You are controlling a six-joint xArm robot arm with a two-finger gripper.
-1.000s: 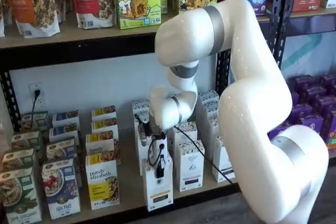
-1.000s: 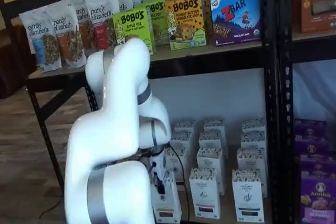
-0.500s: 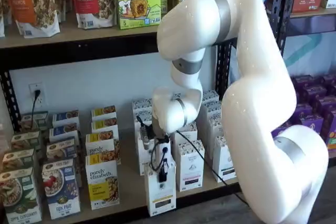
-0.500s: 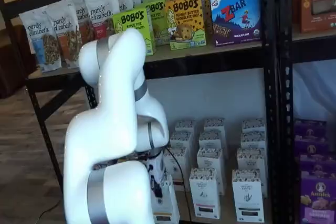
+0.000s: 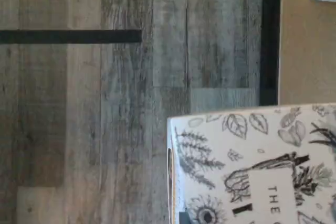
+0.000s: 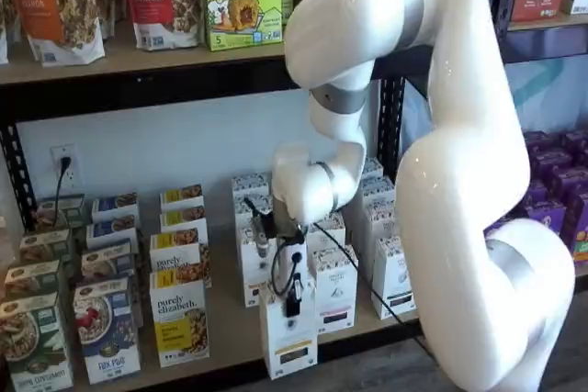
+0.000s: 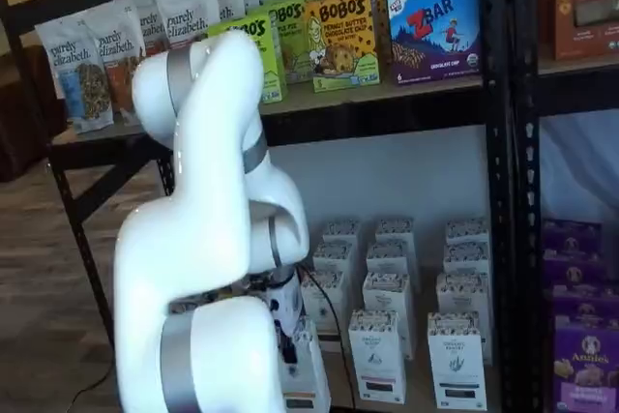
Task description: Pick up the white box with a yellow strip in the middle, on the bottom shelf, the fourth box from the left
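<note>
One box in hand: I have the white box (image 6: 288, 341) at the front edge of the bottom shelf (image 6: 225, 319), forward of the row it stood in.
Grip: the gripper (image 6: 292, 305) is clenched on the top of the white box; black fingers sit on its upper face in a shelf view.
Box position: in the wrist view the white box (image 5: 252, 166) overhangs the grey plank floor (image 5: 105, 108), past the shelf's black front rail (image 5: 270, 35).
Step in hand: I judge this as the withdrawal from the shelf.
How I would do it well: pull straight out, keep the carton upright, and keep clear of the neighbouring white carton (image 6: 335, 291) just beside it.
Risk: the box is tall and narrow and held only at the top, so it may swing or slip under a quick move.
Side clearance: the purely elizabeth box (image 6: 179, 328) stands apart toward the shelf's left end.
</note>
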